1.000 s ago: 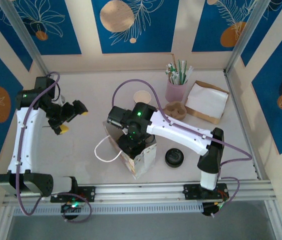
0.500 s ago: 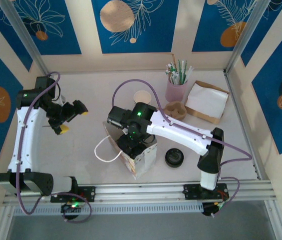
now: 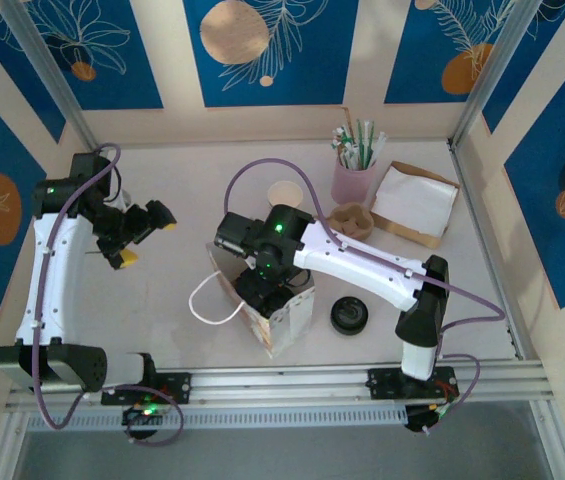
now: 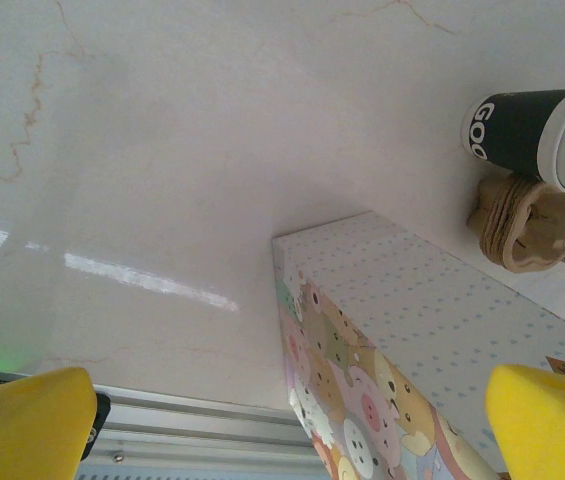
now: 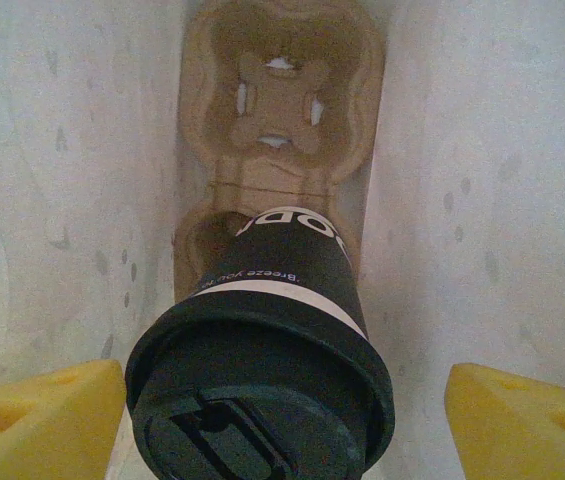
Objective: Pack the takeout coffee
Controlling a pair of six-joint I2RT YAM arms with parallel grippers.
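We see the right gripper reaching down inside the paper bag. Its yellow fingers are spread apart and not closed on anything. The takeout coffee stands between them, black lid up, seated in the nearer well of a pulp cup carrier on the bag's floor. The carrier's free well lies beyond the fingertips. Our left gripper hangs over the table, jaws wide, nothing between them. Ahead of it we see the bag's printed side, a dark-banded paper cup and a second carrier.
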